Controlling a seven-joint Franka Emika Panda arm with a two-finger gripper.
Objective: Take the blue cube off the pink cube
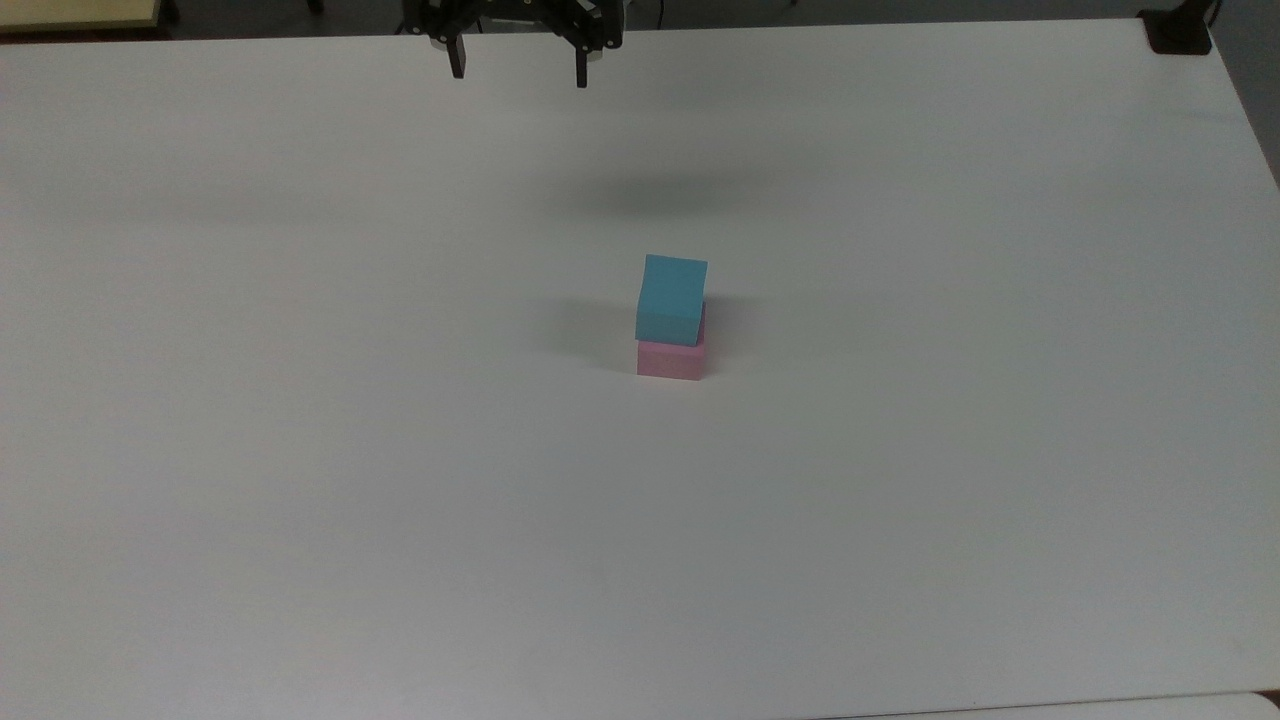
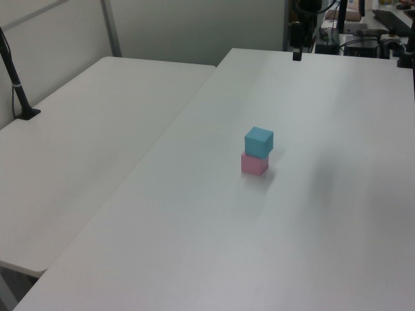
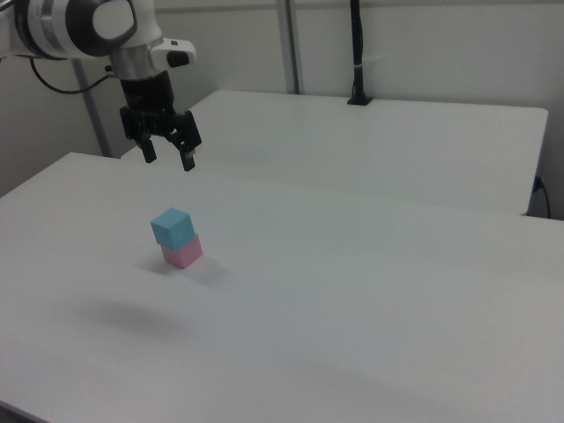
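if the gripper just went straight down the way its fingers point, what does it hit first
Probably bare table. The open gripper hangs apart from the blue cube and the pink cube, though depth is uncertain.

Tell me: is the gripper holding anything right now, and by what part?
Nothing is held. The gripper is open and high above the table, apart from the blue cube stacked on the pink cube.
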